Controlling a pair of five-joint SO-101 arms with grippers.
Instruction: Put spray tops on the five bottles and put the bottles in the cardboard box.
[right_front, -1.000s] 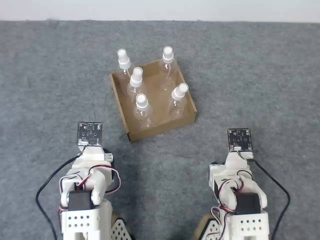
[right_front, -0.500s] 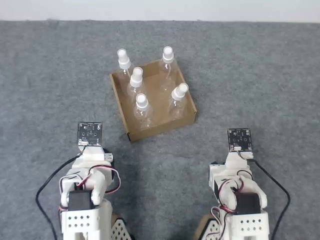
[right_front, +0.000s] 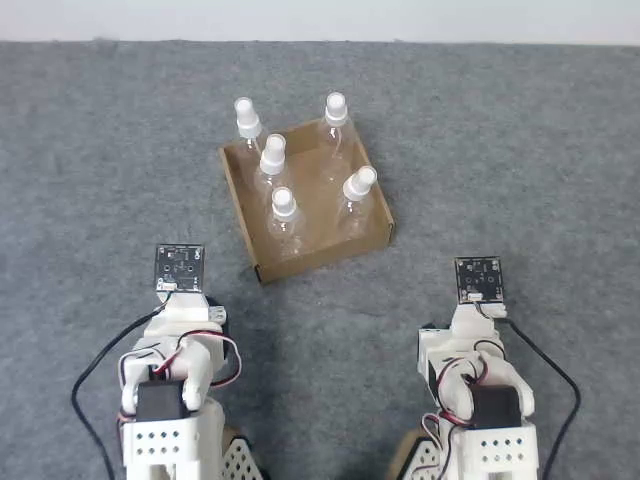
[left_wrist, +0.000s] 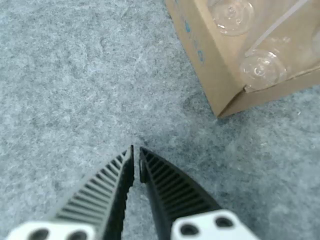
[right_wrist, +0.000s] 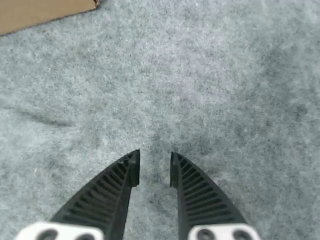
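Grey table; bottles upright in cardboard box; left hand closed, right hand slightly parted.

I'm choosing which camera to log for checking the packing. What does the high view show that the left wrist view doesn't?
High view's extra: five white spray tops on the bottles, plus the left arm and right arm. Left wrist view's extra: the left end effector, shut, over the grey mat. Shared: the cardboard box, clear bottles inside it, and the mat.
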